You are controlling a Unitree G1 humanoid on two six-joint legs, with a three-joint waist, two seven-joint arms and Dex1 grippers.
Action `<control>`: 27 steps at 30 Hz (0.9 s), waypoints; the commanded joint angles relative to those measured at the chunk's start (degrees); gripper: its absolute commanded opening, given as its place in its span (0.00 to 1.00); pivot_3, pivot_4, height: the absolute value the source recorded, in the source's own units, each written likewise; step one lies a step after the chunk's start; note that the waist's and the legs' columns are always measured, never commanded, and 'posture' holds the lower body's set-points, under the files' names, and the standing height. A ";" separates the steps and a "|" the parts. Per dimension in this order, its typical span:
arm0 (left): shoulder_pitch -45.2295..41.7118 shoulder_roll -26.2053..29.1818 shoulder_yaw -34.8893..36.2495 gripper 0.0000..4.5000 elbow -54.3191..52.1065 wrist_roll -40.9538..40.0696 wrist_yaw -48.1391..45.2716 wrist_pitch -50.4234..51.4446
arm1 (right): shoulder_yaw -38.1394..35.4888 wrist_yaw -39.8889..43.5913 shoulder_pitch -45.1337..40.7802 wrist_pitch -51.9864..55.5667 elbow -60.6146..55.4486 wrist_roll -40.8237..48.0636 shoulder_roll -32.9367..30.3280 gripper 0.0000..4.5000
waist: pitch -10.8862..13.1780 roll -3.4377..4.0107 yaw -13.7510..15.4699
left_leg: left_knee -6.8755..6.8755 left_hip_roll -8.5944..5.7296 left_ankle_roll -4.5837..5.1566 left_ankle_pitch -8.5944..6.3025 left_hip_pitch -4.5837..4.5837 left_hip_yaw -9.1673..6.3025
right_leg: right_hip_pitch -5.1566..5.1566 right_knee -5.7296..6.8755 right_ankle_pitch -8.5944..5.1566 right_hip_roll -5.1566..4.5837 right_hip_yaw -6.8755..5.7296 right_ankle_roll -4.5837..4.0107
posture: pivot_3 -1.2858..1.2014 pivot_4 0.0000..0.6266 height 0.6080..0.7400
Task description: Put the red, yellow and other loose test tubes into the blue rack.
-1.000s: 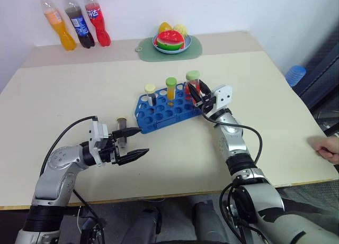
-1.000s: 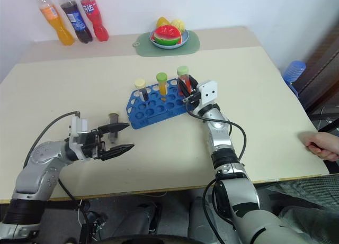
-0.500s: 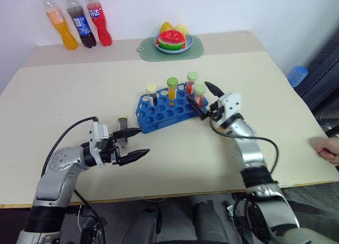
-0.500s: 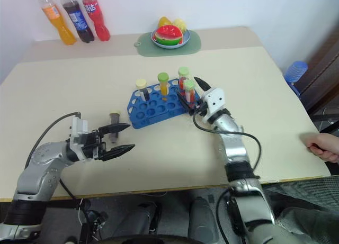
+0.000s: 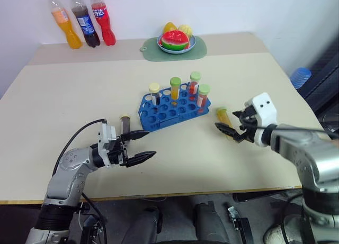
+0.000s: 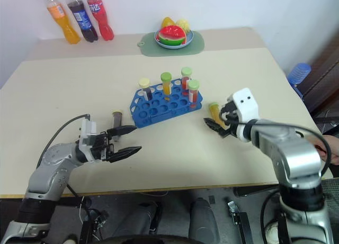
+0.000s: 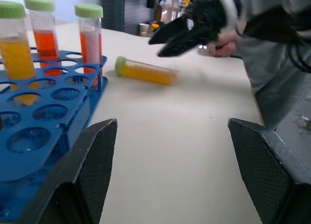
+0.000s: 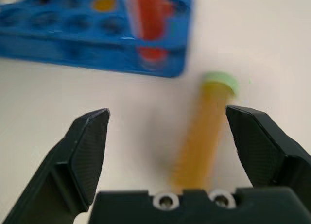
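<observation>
As the right gripper (image 5: 229, 123) hung spread over the green-capped yellow plastic tube (image 5: 223, 116) lying beside the blue plastic rack's (image 5: 172, 111) right edge, an off-centre pinch risked rolling it away, the left gripper (image 5: 141, 145) likewise spread.

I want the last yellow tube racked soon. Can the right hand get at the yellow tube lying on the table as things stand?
Probably yes. The right hand is open and right beside the yellow tube, which lies flat on bare table clear of the blue rack, with nothing between them.
</observation>
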 commanded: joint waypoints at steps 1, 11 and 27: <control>0.04 0.54 0.56 0.84 -1.10 -0.28 -0.23 -0.33 | 0.80 0.48 -6.60 5.96 5.84 1.12 -1.57 0.93 | 0.00 0.00 0.05 | -0.01 0.00 0.00 0.00 -0.02 -0.02 | -0.02 0.00 0.00 0.00 -0.01 0.00 | 0.52 0.24 1.00; 3.70 2.01 0.75 0.84 -7.75 -1.49 1.86 1.91 | 15.66 4.18 -18.64 -2.97 35.38 -5.63 -1.52 0.93 | 0.00 -0.01 -0.08 | 0.06 -0.02 0.03 -0.02 -0.22 0.01 | -0.15 -0.06 0.04 -0.03 -0.03 -0.01 | 0.52 0.24 1.00; 5.91 3.70 3.15 0.84 -11.31 -3.23 4.43 3.97 | 22.78 18.27 -9.15 -22.36 24.85 -14.67 -12.23 0.23 | -0.27 -0.42 0.36 | 0.08 0.15 -0.08 -0.05 -0.23 -0.04 | -0.14 -0.11 0.13 0.18 -0.05 -0.10 | 0.52 0.24 1.00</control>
